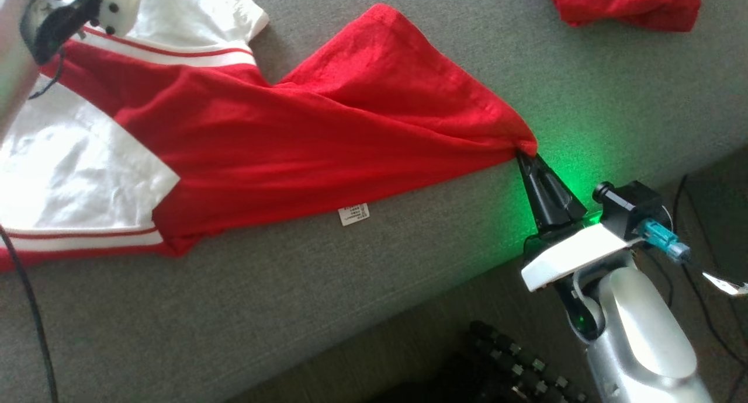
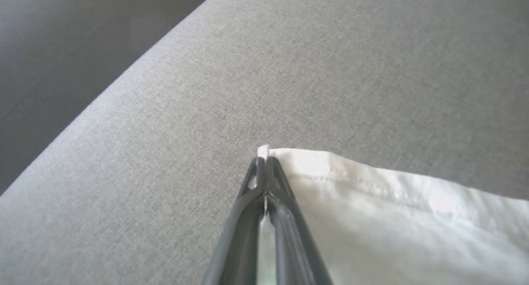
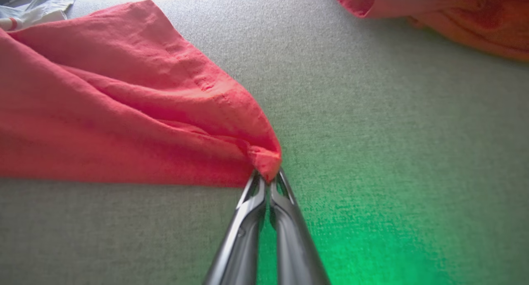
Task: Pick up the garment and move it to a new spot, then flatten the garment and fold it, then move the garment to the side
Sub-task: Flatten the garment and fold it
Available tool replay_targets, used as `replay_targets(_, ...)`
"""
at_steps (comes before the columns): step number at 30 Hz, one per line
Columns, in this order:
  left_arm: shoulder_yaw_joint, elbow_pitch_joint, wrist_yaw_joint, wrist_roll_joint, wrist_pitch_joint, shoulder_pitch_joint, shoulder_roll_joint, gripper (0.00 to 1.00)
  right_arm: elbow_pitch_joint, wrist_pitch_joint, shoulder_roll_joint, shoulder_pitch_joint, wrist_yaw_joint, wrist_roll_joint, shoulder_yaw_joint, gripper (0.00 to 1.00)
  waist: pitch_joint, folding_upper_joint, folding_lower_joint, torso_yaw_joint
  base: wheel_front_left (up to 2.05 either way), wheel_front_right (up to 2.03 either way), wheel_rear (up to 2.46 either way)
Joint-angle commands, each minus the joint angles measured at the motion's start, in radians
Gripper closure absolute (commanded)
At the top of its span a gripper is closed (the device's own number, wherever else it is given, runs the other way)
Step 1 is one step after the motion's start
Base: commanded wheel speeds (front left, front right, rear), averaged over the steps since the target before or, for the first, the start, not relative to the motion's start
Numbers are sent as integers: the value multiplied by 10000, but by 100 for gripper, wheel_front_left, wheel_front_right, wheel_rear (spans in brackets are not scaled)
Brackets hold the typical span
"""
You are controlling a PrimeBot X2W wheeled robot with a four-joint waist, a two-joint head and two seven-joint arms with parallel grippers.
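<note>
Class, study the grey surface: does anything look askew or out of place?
The garment lies skewed: the right gripper holds its red corner drawn to a point, the left gripper pinches a white corner. A white label pokes out below the hem. Another red cloth lies crumpled far right.

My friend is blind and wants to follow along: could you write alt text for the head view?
The right gripper pinches the red corner of a red-and-white garment spread on a grey fabric surface. A small white label lies by the garment's near edge, and another red cloth sits at the far right.
</note>
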Motion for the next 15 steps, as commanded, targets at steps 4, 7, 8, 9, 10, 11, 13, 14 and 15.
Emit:
replay_targets(4, 136, -488, 18, 46, -60, -572, 205, 100, -192, -3, -114, 29, -7, -117, 48, 100, -223, 0, 0, 204, 0, 0, 0)
replay_targets(7, 118, -693, 18, 1, -1249, -709, 55, 100, -234, -3, -114, 3, -7, -15, -108, 100, -691, 0, 0, 580, 0, 0, 0)
replay_targets(8, 114, -715, 18, 25, -1579, -763, 18, 100, -230, -3, -114, -14, -7, 273, -145, 100, -844, 0, 0, 694, 0, 0, 0)
replay_targets(9, 111, -714, 18, 90, -1960, -812, -10, 100, -215, -3, -114, -80, -7, 385, -197, 100, -1041, 0, 0, 811, 0, 0, 0)
replay_targets(10, 110, -698, 18, 116, -2311, -853, -35, 100, -220, 44, -114, -189, -7, 419, -241, 100, -1226, 0, 0, 919, 0, 0, 0)
replay_targets(11, 108, -672, 18, 138, -2702, -888, -73, 100, -268, 130, -114, -322, -7, 579, -322, 100, -1442, 0, 0, 1051, 0, 0, 0)
replay_targets(13, 107, -606, 18, 167, -3411, -941, -154, 100, -493, 438, -114, -634, -7, 641, -508, 100, -1857, 0, 0, 1317, 0, 0, 0)
replay_targets(14, 105, -560, 18, 230, -3781, -960, -192, 100, -635, 650, -140, -803, -7, 661, -592, 100, -2103, 0, 0, 1470, 0, 0, 0)
replay_targets(15, 104, -501, 18, 298, -4130, -986, -213, 100, -792, 914, -215, -974, -7, 721, -637, 100, -2329, 0, 0, 1601, 0, 0, 0)
